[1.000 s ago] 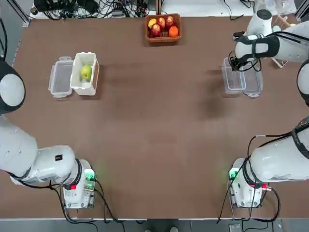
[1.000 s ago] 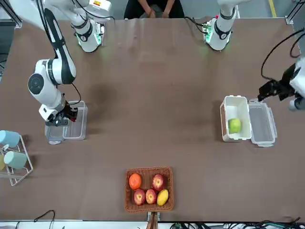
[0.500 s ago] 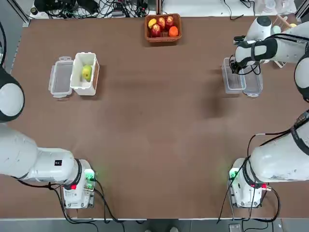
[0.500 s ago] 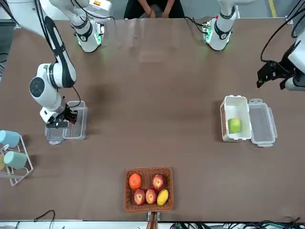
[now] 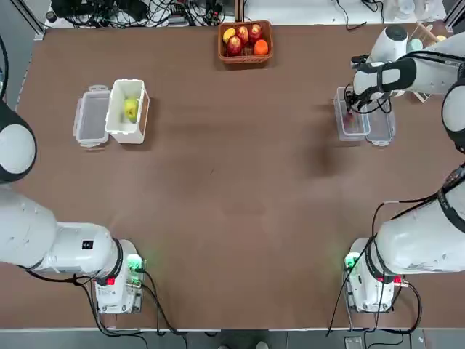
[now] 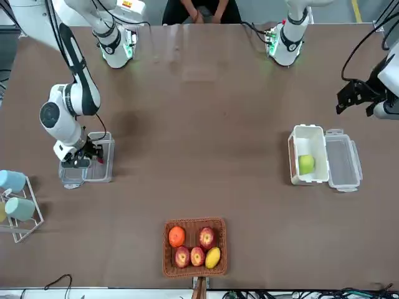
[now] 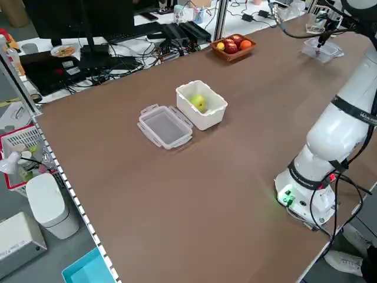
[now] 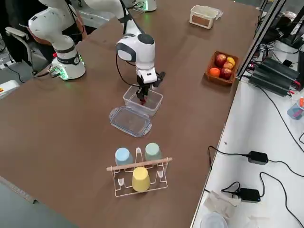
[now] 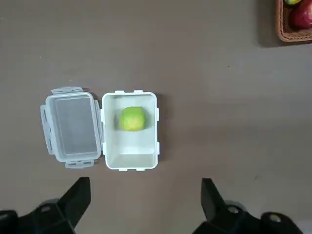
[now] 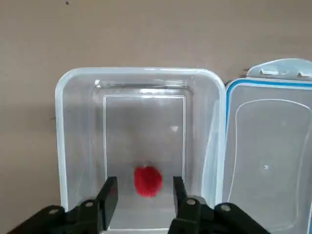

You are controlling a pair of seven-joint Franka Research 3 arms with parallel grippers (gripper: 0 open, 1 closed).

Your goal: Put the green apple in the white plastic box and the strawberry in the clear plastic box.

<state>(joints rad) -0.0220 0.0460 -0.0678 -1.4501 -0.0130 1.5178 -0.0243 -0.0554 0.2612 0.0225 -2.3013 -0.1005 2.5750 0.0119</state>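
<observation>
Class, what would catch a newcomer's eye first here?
The bright red strawberry, inside the clear plastic box beneath the right gripper, stands out. So does the green apple in the white plastic box, on the robot's left.

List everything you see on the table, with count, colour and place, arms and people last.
green apple: one, yellow-green, inside the white box
white plastic box: one, white, left side, lid open beside it
strawberry: one, red, within the clear box
clear plastic box: one, transparent, right side, lid open
basket: one, brown, far edge; three red apples, one orange fruit, one yellow fruit
rack: one, white, far right; three cups, blue, green, yellow
left gripper: one, black, near the white box
right gripper: one, black, over the clear box, open
person's hands: two, robot's side
</observation>
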